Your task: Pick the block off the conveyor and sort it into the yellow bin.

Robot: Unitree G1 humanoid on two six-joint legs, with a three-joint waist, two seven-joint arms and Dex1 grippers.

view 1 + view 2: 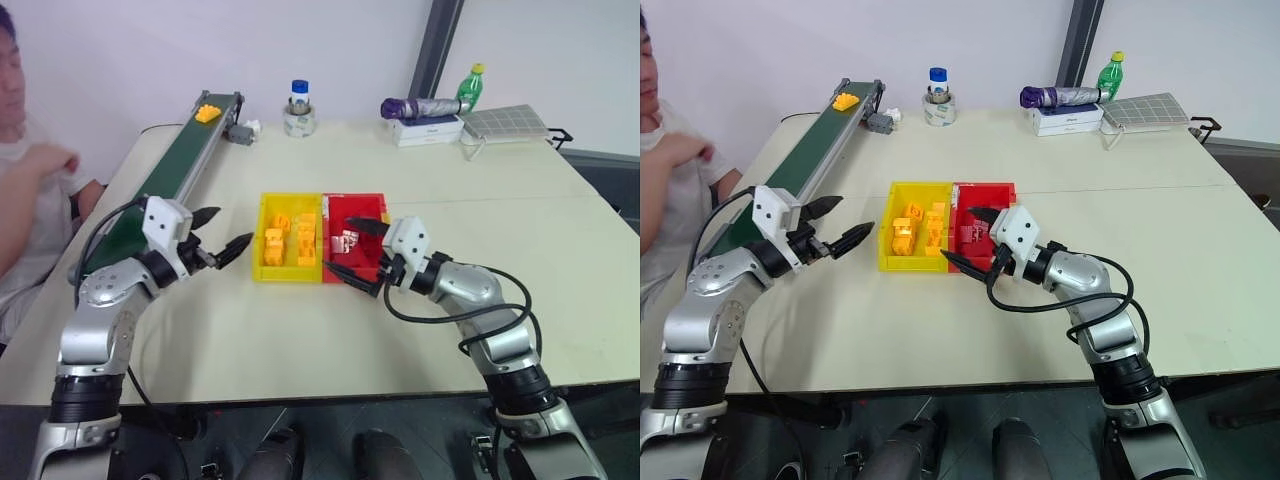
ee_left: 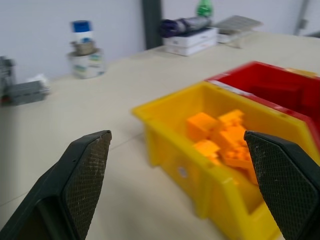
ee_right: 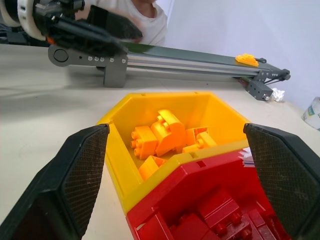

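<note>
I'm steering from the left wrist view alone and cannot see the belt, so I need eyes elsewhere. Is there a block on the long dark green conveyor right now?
Observer: Yes, a small yellow-orange studded plastic block sits at the far end of the conveyor.
Operator: Is my left pincer near it?
Observer: No, the left pincer hangs open between the belt and the shallow bright yellow plastic bin, far short of the block.
Operator: Where is the other arm?
Observer: The right pincer is open over the matching red plastic bin.
</note>
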